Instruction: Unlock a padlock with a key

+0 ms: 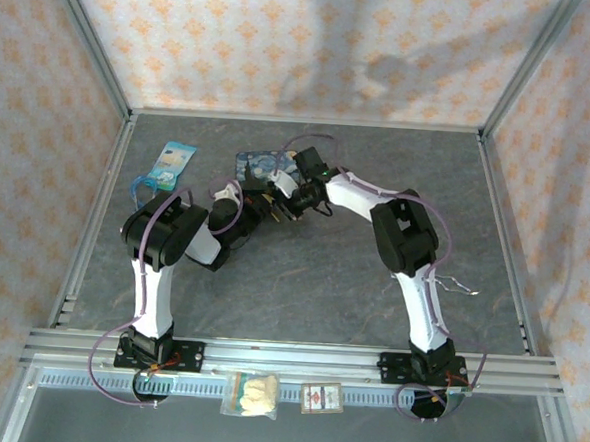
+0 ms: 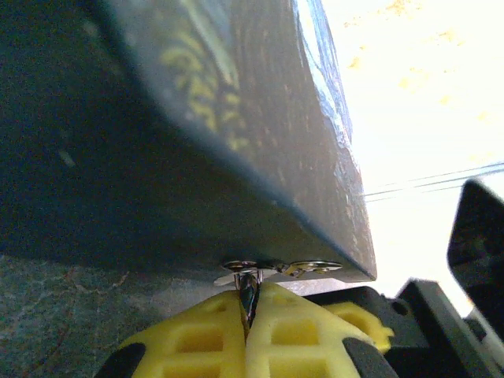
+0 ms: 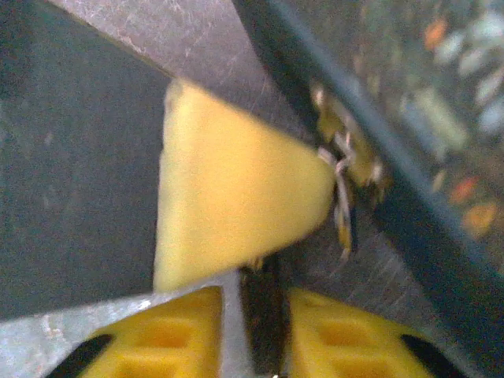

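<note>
My left gripper (image 2: 248, 303) is shut on a thin dark metal piece. The gold and silvery clasp sits just past the pads, on the front side of the blue painted tin (image 2: 236, 118). In the top view both grippers meet in front of that tin (image 1: 263, 165), the left gripper (image 1: 254, 206) beside the right gripper (image 1: 276, 200). My right gripper (image 3: 264, 298) has its pads apart, right behind the left arm's yellow finger (image 3: 228, 189). The clasp is at that finger's tip. A dark blurred shape fills the right gap; whether it is the padlock I cannot tell.
A light blue packet (image 1: 168, 166) lies at the back left of the grey table (image 1: 301, 282). Thin wire loops (image 1: 461, 284) lie by the right arm. Two small packets (image 1: 251, 394) sit on the front rail. Metal frame posts and patterned walls close in the table.
</note>
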### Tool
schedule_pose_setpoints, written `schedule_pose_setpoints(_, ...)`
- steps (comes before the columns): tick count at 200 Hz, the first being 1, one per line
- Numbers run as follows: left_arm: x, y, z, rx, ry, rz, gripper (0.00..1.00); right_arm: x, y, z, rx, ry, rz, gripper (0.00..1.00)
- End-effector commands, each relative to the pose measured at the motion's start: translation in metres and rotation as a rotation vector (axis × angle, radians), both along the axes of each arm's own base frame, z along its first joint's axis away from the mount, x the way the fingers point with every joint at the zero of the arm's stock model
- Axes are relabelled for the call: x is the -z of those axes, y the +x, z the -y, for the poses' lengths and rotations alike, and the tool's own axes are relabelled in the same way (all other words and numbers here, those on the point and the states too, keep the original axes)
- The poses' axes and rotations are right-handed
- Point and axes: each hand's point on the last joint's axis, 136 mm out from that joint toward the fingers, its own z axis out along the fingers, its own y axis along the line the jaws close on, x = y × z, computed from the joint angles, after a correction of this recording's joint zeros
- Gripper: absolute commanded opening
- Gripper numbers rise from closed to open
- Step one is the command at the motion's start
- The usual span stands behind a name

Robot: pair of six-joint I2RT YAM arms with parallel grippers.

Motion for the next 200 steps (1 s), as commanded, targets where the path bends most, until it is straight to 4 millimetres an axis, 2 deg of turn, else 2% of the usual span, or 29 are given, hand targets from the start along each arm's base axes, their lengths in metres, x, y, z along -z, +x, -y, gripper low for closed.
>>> schedule_pose_setpoints(1,0.004,-0.004,-0.007,-0.032,0.007,0.007,0.00,-0.031,-0.005,0.002,0.077,0.034,0.001,0.38)
schedule_pose_setpoints(12,0.004,-0.007,-0.010,-0.046,-0.001,0.006,0.00,-0.038,-0.006,0.007,0.124,0.037,0.006,0.45)
schedule_pose_setpoints(40,-0.001,-0.012,-0.019,-0.098,-0.048,0.012,0.00,-0.060,0.007,0.024,0.292,0.048,0.053,0.48)
schedule_pose_setpoints(53,-0.009,-0.013,-0.021,-0.115,-0.075,0.043,0.00,-0.073,0.020,0.033,0.397,0.072,0.071,0.50)
schedule_pose_setpoints(76,-0.012,-0.015,-0.026,-0.164,-0.094,0.048,0.00,-0.092,0.041,0.039,0.573,0.117,0.079,0.63)
schedule_pose_setpoints(102,-0.017,-0.019,-0.034,-0.224,-0.132,0.068,0.00,-0.102,0.072,0.052,0.846,0.201,0.076,0.65)
schedule_pose_setpoints(112,-0.019,-0.020,-0.035,-0.234,-0.139,0.075,0.00,-0.099,0.081,0.053,0.903,0.216,0.073,0.70)
schedule_pose_setpoints(144,-0.020,-0.021,-0.033,-0.222,-0.143,0.078,0.00,-0.082,0.101,0.051,1.032,0.277,0.033,0.72)
schedule_pose_setpoints(173,-0.021,-0.023,-0.032,-0.214,-0.149,0.083,0.00,-0.063,0.106,0.045,1.057,0.288,-0.010,0.72)
schedule_pose_setpoints(200,-0.021,-0.024,-0.033,-0.213,-0.151,0.084,0.00,-0.044,0.105,0.048,1.082,0.254,-0.022,0.71)
